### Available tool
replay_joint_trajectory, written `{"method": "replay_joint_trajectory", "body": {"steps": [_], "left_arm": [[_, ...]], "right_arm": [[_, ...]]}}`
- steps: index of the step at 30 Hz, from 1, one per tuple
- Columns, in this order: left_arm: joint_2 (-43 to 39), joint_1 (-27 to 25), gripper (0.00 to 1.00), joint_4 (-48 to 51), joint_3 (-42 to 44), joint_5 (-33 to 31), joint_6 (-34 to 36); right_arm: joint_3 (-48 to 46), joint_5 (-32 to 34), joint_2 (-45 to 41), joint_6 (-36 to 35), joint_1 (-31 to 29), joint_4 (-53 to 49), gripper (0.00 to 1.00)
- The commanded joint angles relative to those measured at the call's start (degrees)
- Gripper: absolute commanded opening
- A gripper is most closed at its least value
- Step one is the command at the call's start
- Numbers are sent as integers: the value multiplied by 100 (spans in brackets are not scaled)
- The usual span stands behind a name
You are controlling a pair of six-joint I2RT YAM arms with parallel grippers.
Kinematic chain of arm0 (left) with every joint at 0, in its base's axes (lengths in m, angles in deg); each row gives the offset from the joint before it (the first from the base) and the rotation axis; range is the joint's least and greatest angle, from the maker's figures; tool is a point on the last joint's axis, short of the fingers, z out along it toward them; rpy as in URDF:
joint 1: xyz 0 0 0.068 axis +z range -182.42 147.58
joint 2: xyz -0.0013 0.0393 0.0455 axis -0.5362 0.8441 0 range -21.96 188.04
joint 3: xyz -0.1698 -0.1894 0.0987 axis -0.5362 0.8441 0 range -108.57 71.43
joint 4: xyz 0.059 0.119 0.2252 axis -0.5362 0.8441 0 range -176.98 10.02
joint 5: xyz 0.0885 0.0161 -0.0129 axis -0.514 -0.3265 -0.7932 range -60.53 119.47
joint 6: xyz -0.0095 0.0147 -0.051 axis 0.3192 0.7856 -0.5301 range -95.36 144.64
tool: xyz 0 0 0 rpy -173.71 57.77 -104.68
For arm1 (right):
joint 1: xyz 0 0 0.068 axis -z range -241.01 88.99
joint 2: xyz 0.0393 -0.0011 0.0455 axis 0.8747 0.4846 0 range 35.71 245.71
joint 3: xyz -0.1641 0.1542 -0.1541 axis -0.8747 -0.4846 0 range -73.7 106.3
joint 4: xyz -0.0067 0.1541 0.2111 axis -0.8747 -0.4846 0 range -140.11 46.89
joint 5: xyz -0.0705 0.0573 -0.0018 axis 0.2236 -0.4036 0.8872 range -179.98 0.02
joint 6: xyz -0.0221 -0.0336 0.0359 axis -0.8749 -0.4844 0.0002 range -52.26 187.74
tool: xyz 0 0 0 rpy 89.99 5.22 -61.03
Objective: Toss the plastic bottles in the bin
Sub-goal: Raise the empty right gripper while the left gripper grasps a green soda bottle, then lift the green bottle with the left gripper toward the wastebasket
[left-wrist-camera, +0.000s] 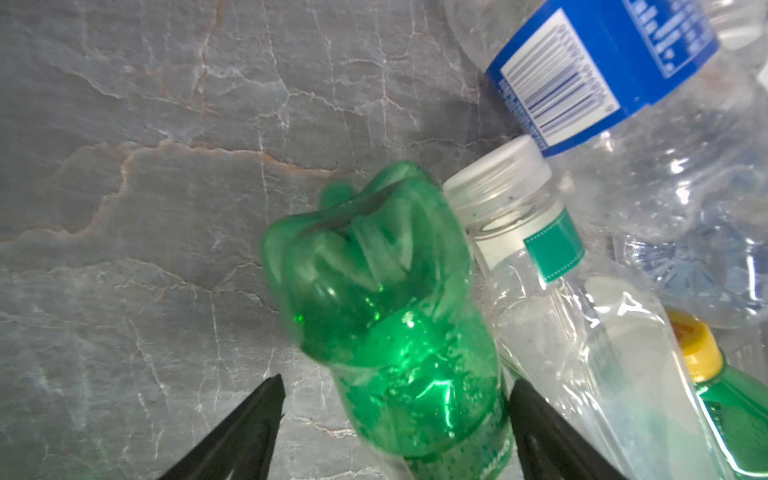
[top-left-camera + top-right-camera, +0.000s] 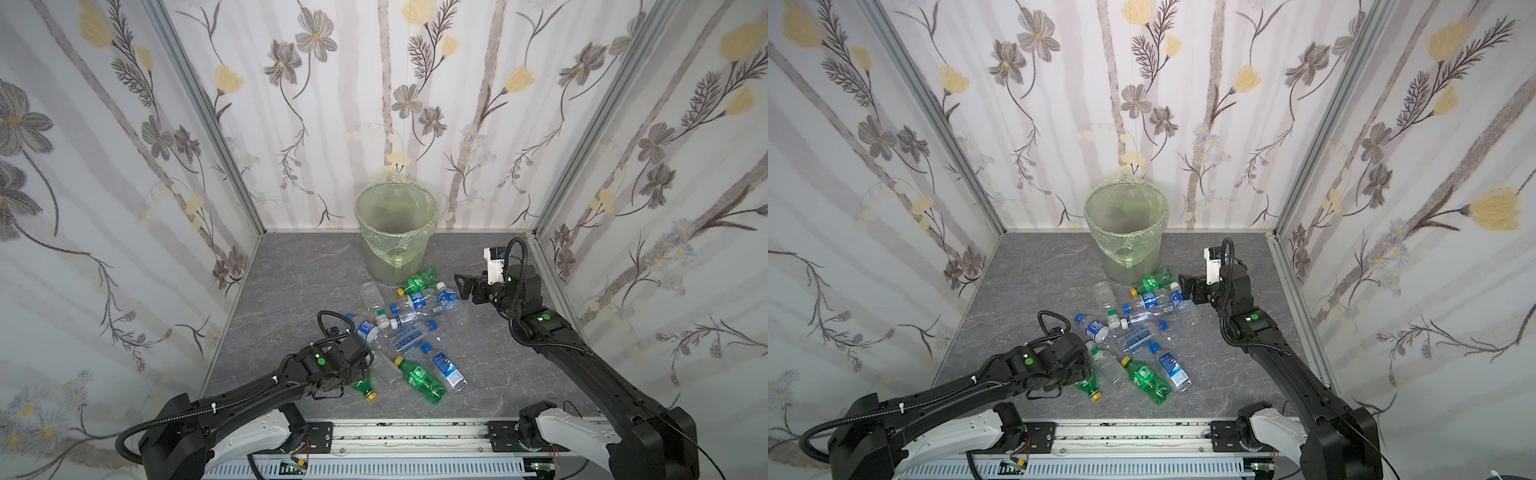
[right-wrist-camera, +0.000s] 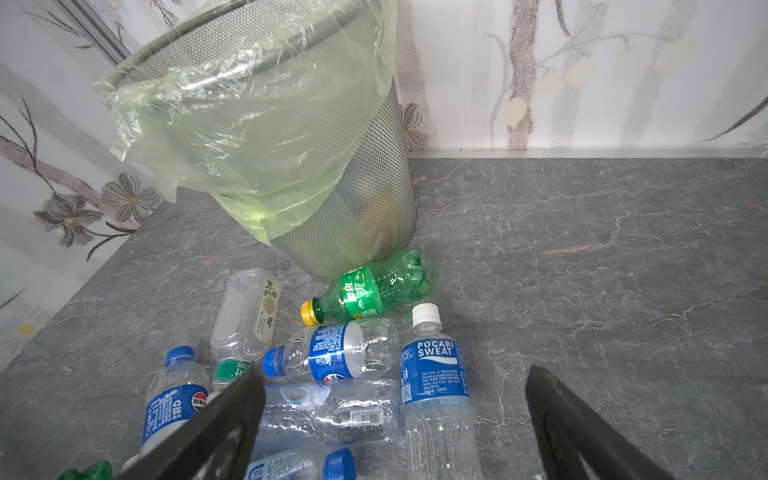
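Several plastic bottles lie in a loose heap on the grey floor in front of the bin, a mesh bucket lined with a pale green bag. My left gripper is low at the heap's near left. Its jaws straddle a green bottle; one finger stands clear of it. My right gripper hovers open over a clear Pocari Sweat bottle with a white cap, next to the bin. Another green bottle rests against the bin's base.
A clear bottle with a white cap lies right beside the straddled green one. A third green bottle lies near the front. Floral walls close in three sides, and a metal rail runs along the front edge.
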Motion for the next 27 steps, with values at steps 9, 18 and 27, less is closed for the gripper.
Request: {"method": "replay_joint_trajectory", "body": {"steps": [9,18,27], "left_arm": [[55,-8,73,-587,459,-385,-100],[-218,29,58,-692,786,-304,155],[-938,36,59,-556,-200,-923,1179]], "right_arm": [[-154,-113,-192,264,7,317,96],[-195,-214,-320,359,4,212,92],[-473,-251,-502,368,9,49,87]]}}
